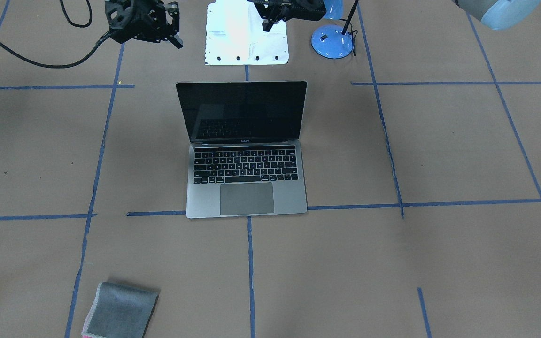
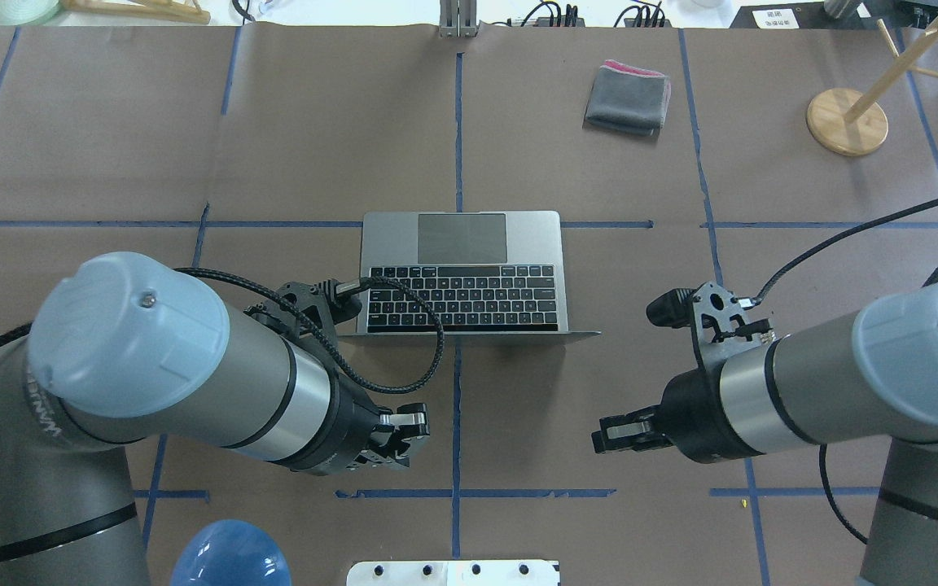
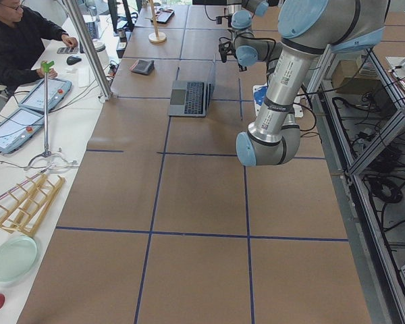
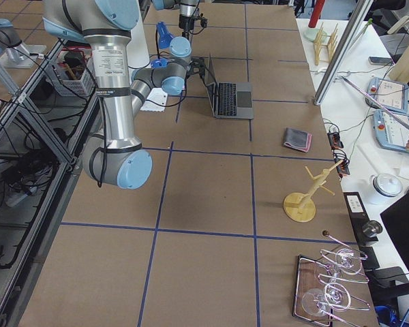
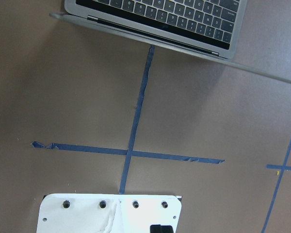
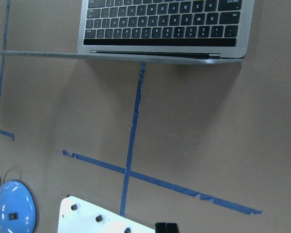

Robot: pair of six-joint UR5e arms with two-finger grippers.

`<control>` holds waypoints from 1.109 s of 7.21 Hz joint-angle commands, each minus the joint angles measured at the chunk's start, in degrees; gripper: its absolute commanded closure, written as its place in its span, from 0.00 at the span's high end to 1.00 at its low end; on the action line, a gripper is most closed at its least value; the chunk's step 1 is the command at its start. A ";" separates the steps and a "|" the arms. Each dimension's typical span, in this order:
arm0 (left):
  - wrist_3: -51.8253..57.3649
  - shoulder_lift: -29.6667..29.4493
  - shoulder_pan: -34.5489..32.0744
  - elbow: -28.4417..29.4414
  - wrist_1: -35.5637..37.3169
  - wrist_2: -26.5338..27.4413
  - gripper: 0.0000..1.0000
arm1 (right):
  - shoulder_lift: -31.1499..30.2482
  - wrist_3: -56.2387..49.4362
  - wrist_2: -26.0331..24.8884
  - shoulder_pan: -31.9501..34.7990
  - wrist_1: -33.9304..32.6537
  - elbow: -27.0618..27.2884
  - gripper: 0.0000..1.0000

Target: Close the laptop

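Note:
The space-grey laptop [image 1: 247,188] lies open at the table's middle, its black screen [image 1: 242,110] upright and facing away from the robot. It also shows in the overhead view [image 2: 469,277] and in both wrist views [image 5: 174,14] [image 6: 165,24]. My left gripper [image 2: 412,423] hangs above the table behind the lid, on the robot's side and to the left, and looks shut and empty. My right gripper [image 2: 603,439] hangs behind the lid to the right, also shut and empty. Neither touches the laptop.
A folded grey cloth [image 2: 628,98] lies on the far side of the table. A wooden stand [image 2: 848,122] is at the far right. A blue lamp base [image 1: 332,41] and a white plate [image 1: 247,35] sit near the robot's base. An operator [image 3: 20,47] sits at a side desk.

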 commanded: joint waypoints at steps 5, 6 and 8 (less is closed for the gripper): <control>3.63 -0.90 0.39 8.00 -2.96 5.10 0.02 | 5.70 0.27 -16.54 -5.05 -0.26 -5.52 0.01; 3.90 -0.90 0.22 8.79 -3.05 5.97 0.02 | 5.97 0.27 -16.64 -4.09 -0.35 -5.61 0.01; 3.90 -0.90 -1.09 9.33 -3.05 5.98 0.02 | 6.06 0.27 -16.64 -1.98 -0.43 -6.40 0.01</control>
